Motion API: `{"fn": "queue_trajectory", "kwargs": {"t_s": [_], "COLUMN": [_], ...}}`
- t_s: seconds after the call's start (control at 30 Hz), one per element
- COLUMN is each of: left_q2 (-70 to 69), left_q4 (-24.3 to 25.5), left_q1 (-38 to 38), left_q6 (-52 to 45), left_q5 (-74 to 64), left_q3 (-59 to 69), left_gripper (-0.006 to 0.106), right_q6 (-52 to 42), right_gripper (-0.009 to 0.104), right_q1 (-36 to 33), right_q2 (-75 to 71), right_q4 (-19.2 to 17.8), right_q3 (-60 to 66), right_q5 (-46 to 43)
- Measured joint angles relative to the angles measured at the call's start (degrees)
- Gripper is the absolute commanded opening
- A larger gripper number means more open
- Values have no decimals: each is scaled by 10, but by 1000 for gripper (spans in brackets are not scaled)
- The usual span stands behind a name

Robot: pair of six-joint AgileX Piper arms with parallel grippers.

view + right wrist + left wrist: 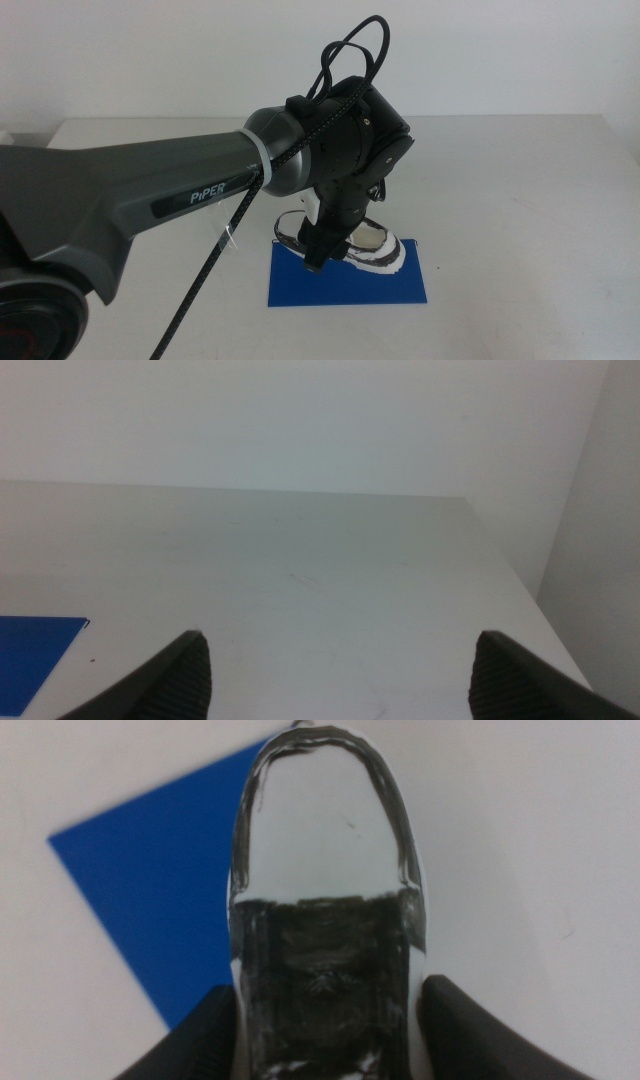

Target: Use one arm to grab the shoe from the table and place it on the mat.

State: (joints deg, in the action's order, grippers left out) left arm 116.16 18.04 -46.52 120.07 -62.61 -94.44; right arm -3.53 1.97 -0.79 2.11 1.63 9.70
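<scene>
My left arm reaches in from the left of the middle view. Its gripper points down and is shut on the white-and-black shoe, one jaw on each side of it. The shoe is at the far edge of the blue mat. In the left wrist view the shoe fills the gap between the jaws of the gripper, with the mat under and beside it and its toe over white table. I cannot tell whether the sole touches the mat. My right gripper is open and empty, out of the middle view.
The white table stretches around the mat. The right wrist view shows a corner of the mat, the table's far edge and a pale wall behind it. The arm's black cable hangs to the left of the mat in the middle view.
</scene>
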Motion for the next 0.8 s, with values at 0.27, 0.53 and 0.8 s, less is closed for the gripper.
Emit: {"fn": "queue_trajectory", "kwargs": {"t_s": [0.27, 0.53, 0.8], "left_q2": [8, 45, 52], "left_q4": [-48, -51, -60], "left_q1": [0, 0, 0], "left_q6": [0, 0, 0], "left_q5": [-13, -24, -25], "left_q3": [0, -5, -9], "left_gripper": [17, 17, 17], "right_q6": [0, 0, 0], "right_gripper": [66, 66, 66], "right_q1": [0, 0, 0], "right_q2": [0, 0, 0], "right_q4": [0, 0, 0], "right_q3": [0, 0, 0], "right_q5": [0, 0, 0]}}
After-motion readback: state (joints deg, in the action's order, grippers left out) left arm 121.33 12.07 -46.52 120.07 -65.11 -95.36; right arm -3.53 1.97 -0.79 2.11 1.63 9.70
